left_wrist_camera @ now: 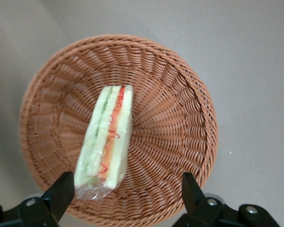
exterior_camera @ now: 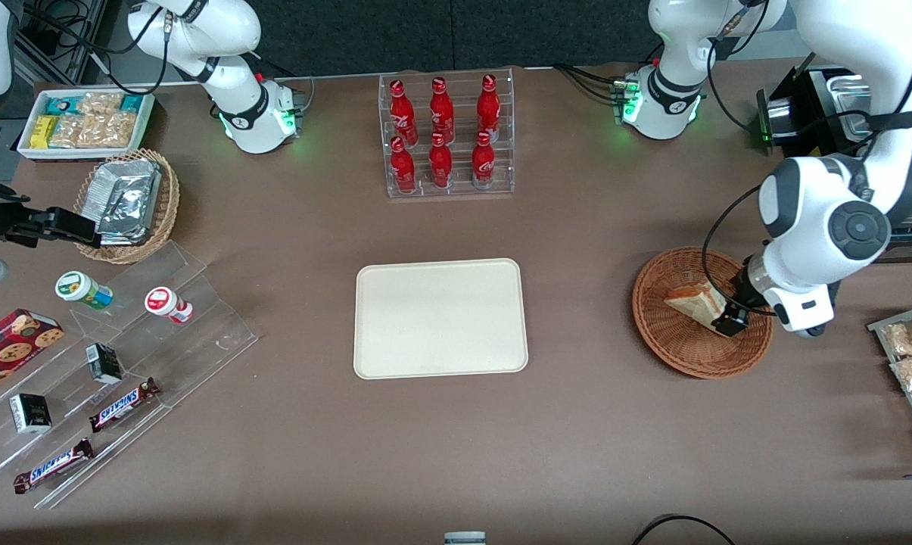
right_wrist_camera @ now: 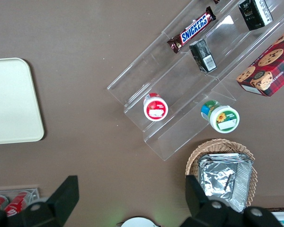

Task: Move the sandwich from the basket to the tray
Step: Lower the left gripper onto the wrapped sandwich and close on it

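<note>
Sandwich lies in the reddish-brown wicker basket, toward the working arm's end of the desk. It rests on an edge, cut side with the orange-red and green filling turned up, wrapped in clear film that bunches loose at one corner.

Left gripper hangs over the basket well above the sandwich. Fingers spread wide apart, nothing between them; one tip sits toward the wrapped corner, the other well clear over bare weave.

Tray sits mid-desk, cream, nothing on it, well apart from the basket.

Handling, my read: light and soft. Bread will crush under a hard squeeze, and the film looks slick, so it could slide. Best hold looks to be across the two bread faces at mid-wedge, not the loose film corner. The fingers would need to straddle the wedge before coming down. Gentle closing pressure.
</note>
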Tool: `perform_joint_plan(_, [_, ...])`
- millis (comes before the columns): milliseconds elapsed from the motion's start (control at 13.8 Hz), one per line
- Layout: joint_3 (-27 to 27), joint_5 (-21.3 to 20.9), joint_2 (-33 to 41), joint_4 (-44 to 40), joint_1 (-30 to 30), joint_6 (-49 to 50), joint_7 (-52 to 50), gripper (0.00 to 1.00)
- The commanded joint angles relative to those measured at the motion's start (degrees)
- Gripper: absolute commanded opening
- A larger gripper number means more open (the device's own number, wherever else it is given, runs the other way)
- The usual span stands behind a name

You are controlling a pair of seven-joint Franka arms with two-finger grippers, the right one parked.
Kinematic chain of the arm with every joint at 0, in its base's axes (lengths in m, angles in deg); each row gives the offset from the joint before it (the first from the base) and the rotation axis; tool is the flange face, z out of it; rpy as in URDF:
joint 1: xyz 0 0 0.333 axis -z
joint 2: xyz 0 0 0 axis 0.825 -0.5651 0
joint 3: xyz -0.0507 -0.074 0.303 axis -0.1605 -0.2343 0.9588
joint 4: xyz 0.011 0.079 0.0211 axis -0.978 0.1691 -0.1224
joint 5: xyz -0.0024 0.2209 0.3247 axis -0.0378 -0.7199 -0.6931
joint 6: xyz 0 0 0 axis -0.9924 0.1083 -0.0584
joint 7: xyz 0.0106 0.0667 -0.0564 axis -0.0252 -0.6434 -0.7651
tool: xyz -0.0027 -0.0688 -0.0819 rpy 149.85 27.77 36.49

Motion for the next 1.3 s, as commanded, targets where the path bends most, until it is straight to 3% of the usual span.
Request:
perform_joint_plan(0, [0.23, 1.21, 1.81, 6.25, 0.47, -7.24, -2.55, 1.00])
perform_joint_plan(941, [0.23, 1.04, -1.88, 7.85, 0.47, -9.37, -2.55, 0.98])
perform_joint_plan(1158, [0.31, 1.04, -1.97, 7.85, 0.47, -9.37, -2.64, 0.87])
perform_joint_plan(1230, [0.23, 1.04, -2.40, 7.76, 0.47, -9.46, -2.64, 0.75])
